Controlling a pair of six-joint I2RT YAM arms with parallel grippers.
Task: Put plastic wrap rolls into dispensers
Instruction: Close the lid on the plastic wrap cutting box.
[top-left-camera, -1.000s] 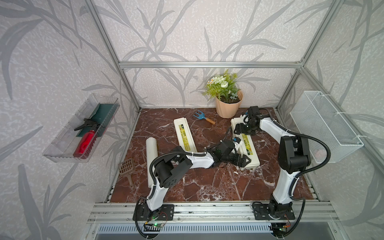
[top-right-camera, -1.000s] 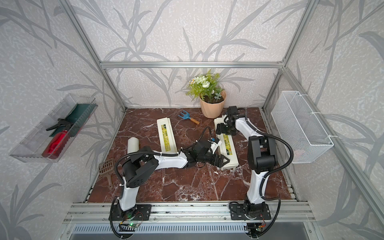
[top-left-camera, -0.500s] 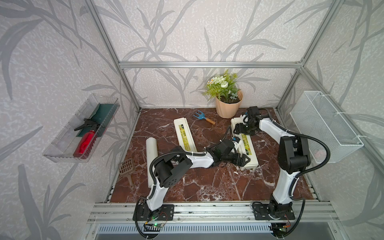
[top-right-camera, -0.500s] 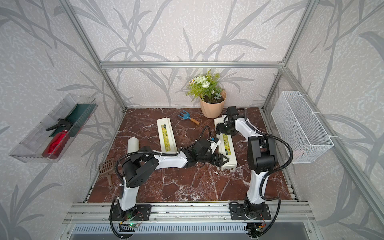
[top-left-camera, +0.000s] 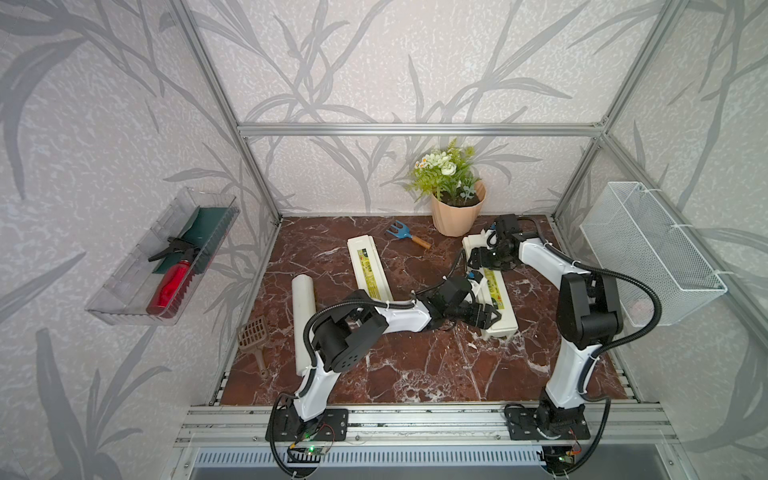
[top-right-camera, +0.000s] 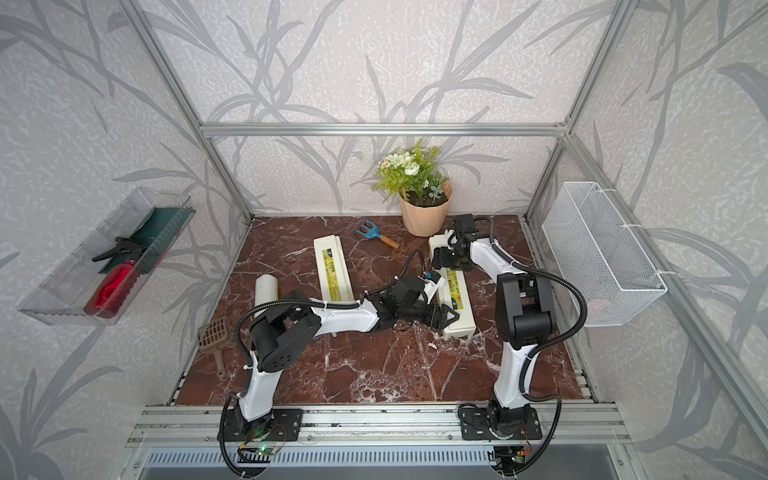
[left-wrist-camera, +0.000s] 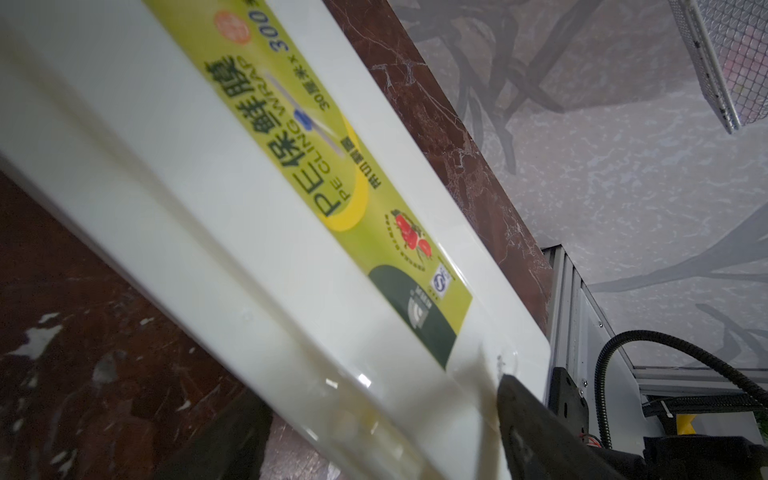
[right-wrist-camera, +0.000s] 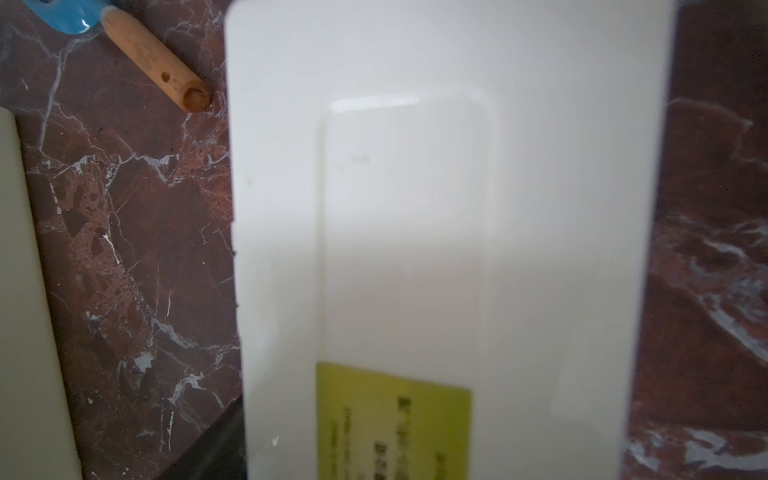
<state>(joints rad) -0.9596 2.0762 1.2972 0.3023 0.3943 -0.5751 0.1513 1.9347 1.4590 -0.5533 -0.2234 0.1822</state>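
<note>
Marble table shows one roll unloaded; left gripper and right gripper sit at the right dispenser, grip unclear.

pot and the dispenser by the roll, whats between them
A blue hand rake lies between pot and dispenser; both top views show it.

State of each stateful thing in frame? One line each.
left dispenser: lid shut, lying flat, untouched.
right dispenser: lid looks down, both grippers at its ends.
plastic wrap roll: lying loose beside left dispenser, not loaded.
left gripper: jaws astride right dispenser's near end, grip unclear.
right gripper: over right dispenser's far end, open or shut unclear.
</note>
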